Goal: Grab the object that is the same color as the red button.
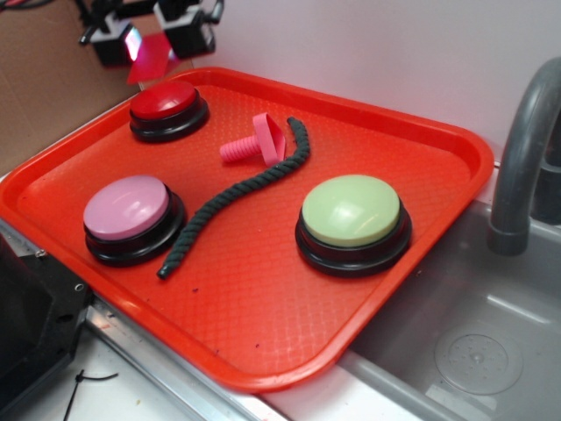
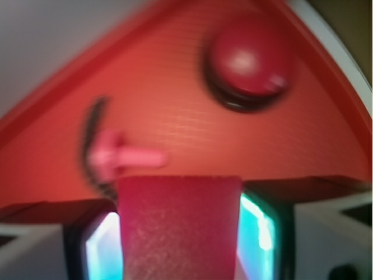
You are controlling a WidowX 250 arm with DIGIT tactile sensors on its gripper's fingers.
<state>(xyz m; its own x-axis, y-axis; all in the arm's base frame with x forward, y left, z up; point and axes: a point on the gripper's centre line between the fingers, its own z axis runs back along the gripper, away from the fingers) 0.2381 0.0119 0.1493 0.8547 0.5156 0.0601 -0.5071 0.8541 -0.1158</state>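
A: status, left to right?

B: hand (image 1: 151, 39) is top left, up in the air above the back-left corner of the red tray (image 1: 263, 351); fingers closed onto the red block (image 1: 151, 60), which hangs between them, clear of the tray; wrist view confirms it: red block (image 2: 179, 227) fills the lower centre, clamped between both pads

A: and the red button?

B: red button (image 1: 166, 101) sits in the back-left of the tray, just below and to the right of the hand; no contact; in the wrist view it's upper right (image 2: 250, 61), blurred

A: rest of the tray?

B: pink button (image 1: 130, 209) front left; dark twisted rope (image 1: 237, 200) runs diagonally from beside the pink button up toward tray centre; pink screw peg (image 1: 256, 145) lies on its side at the rope's upper end, touching or very nearly, can't tell which; pale green button (image 1: 352, 212) right of centre; beyond the tray's right edge, a grey sink (image 1: 491, 351) with a grey tap (image 1: 521, 149)
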